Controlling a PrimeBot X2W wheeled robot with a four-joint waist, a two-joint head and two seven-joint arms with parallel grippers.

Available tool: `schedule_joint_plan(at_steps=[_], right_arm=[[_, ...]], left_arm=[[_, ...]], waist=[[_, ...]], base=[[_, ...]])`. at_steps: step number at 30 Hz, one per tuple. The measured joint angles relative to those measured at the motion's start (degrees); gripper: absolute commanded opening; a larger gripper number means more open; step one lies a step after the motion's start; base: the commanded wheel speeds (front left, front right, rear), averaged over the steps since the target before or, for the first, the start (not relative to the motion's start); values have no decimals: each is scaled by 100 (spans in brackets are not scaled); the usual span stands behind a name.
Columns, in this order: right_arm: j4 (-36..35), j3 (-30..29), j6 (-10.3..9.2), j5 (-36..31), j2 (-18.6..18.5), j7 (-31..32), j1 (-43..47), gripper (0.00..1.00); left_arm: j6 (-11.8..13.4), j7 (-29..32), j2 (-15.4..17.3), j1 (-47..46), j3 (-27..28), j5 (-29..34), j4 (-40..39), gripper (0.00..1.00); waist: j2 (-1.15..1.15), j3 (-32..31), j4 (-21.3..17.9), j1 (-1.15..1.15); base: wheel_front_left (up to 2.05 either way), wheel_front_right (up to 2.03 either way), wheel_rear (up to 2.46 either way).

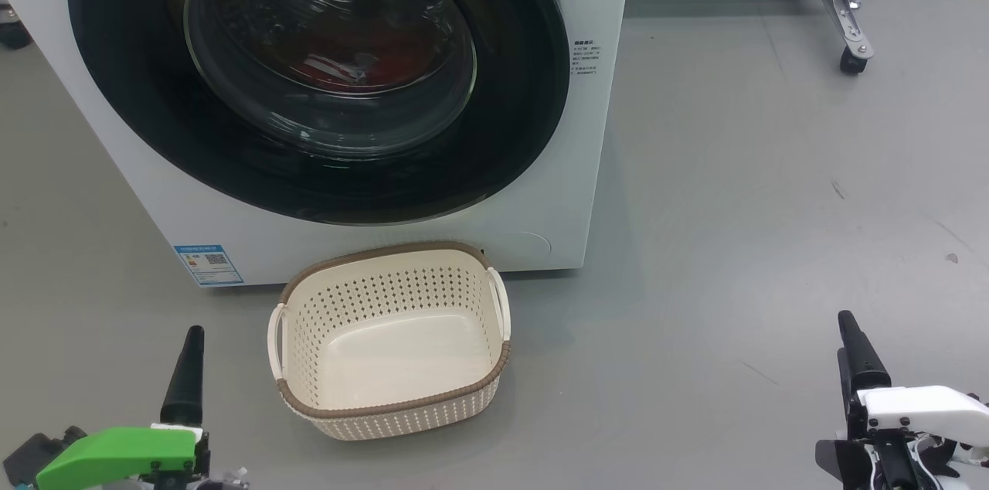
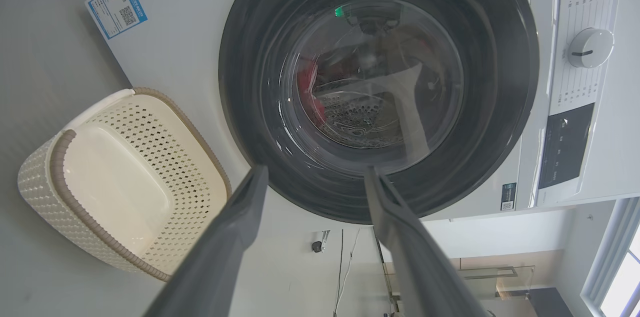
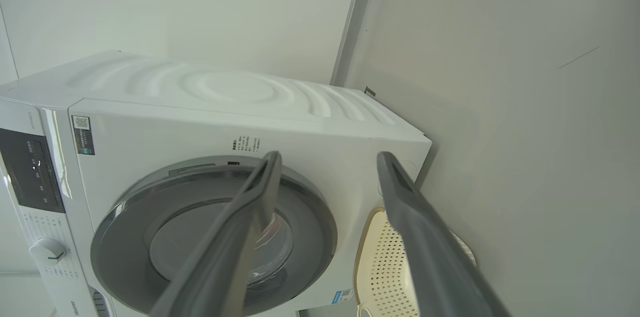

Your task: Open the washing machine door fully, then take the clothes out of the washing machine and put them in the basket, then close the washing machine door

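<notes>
- Left wrist view: the left gripper point(image 2: 315, 171) holds its two fingers spread wide with nothing between them. The washing machine door point(image 2: 375, 82) lies straight ahead up the frame, shut flat against the washing machine point(image 2: 190, 47) and well apart from the fingertips. Red clothes point(image 2: 306, 82) show behind the glass, towards its left. The basket point(image 2: 57, 167) stands at the lower left with nothing in it, just beside the machine's front.
- Right wrist view: the right gripper point(image 3: 328, 154) is likewise spread and grasps nothing. The door sits at the lower left of the frame, closed and seen at a slant. A narrow recess point(image 3: 192, 168) on its upper rim is probably the pull, and it lies up-frame, just left of the fingertips. The basket shows at the lower right, partly behind one finger.
- Head view: the grippers sit in the two bottom corners and the door fills the upper left. The door therefore lies up and slightly right of the left gripper, and up and far left of the right one. Its centre is nearer the left arm. The rim beside the printed notice point(image 1: 585, 61) faces the right arm, and if the pull is there, that arm likely has the more direct line to it. The basket sits directly below the door, between the grippers and closer to the left.
</notes>
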Motion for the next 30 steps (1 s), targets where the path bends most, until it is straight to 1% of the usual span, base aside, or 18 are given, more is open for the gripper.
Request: schedule_joint_plan(at_steps=[8, 10, 12, 13, 17, 20, 21, 28, 30], right_arm=[[-18, 208, -19, -923, -263, -134, -96, 100], [-36, 275, -62, -1176, -315, -185, -143, 100], [-52, 325, -158, -1426, -359, -223, -179, 100], [-58, 366, -166, -1568, -388, -235, -190, 100], [-125, 477, -305, -2109, -476, -310, -271, 100], [-157, 598, -368, -2535, -553, -361, -309, 100], [-157, 598, -368, -2535, -553, -361, -309, 100], [-185, 922, -557, -3382, -635, -481, -353, 100], [-185, 1004, -566, -3561, -635, -489, -355, 100]], left_arm=[[3, -179, 249, -64, -96, 950, -35, 100], [58, -200, 285, -97, -118, 1210, -55, 100], [98, -241, 305, -130, -126, 1446, -100, 100], [132, -249, 307, -136, -114, 1569, -140, 100], [238, -318, 328, -191, -113, 2081, -241, 100], [307, -364, 347, -205, -154, 2460, -327, 100], [307, -364, 347, -205, -154, 2460, -327, 100], [447, -495, 383, -207, -367, 3328, -408, 100], [497, -543, 385, -207, -425, 3518, -408, 100]], waist=[[0, 6, 4, 0], [0, 8, 5, 0], [0, 9, 6, 0], [0, 10, 7, 0], [0, 14, 10, 0], [0, 18, 12, 0], [0, 18, 12, 0], [0, 19, 13, 0], [0, 18, 13, 0]], base=[[0, 0, 0], [0, 0, 0], [0, 0, 0], [0, 0, 0], [0, 0, 0], [0, 0, 0], [0, 0, 0], [0, 0, 0], [0, 0, 0]])
